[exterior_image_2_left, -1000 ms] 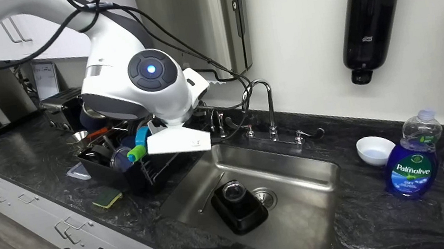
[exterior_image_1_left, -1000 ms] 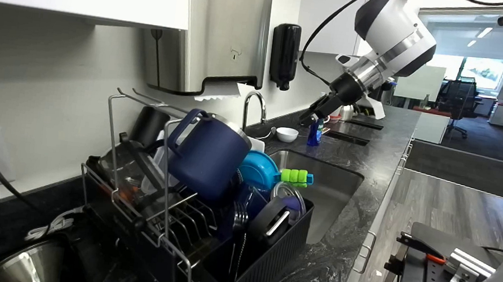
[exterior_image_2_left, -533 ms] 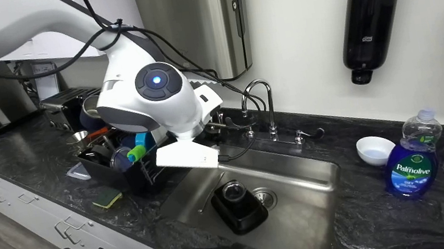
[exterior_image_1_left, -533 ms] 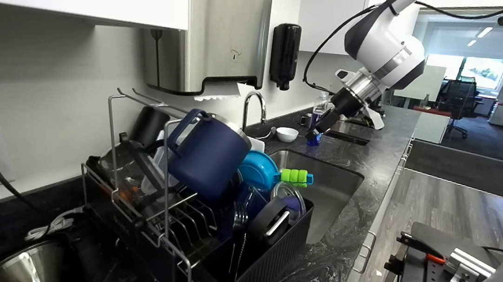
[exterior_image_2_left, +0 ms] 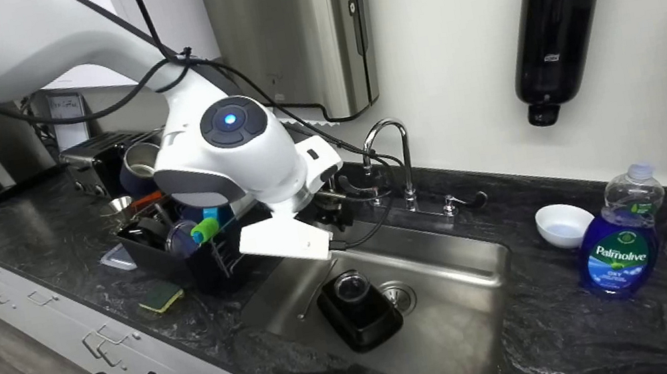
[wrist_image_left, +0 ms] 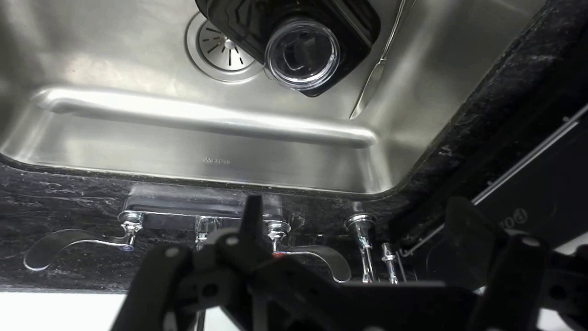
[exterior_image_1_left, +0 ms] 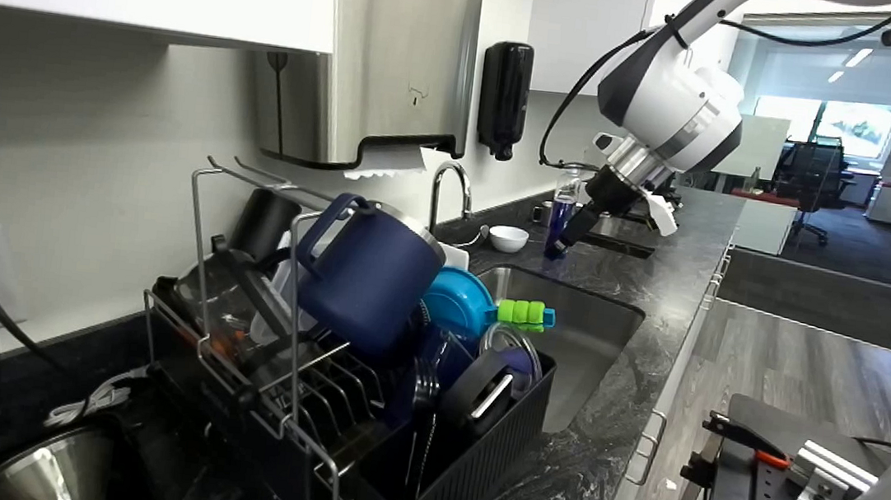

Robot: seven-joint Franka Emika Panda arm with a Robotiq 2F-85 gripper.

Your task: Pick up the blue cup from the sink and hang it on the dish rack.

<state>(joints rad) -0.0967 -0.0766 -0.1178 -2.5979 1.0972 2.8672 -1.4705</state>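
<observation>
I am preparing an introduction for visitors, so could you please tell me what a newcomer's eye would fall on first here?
Probably the white Franka Panda arm, which hangs over the sink with its claw open. Next might come the large navy-blue mug, tilted high on the crowded dish rack. On the countertop, the blue-filled Palmolive bottle stands beside a white bowl.

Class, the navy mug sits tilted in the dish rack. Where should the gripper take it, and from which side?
Probably pinch the navy mug by its rim, coming from above on the sink side: its open mouth tilts up that way, whereas the handle appears close to the wire frame.
</observation>
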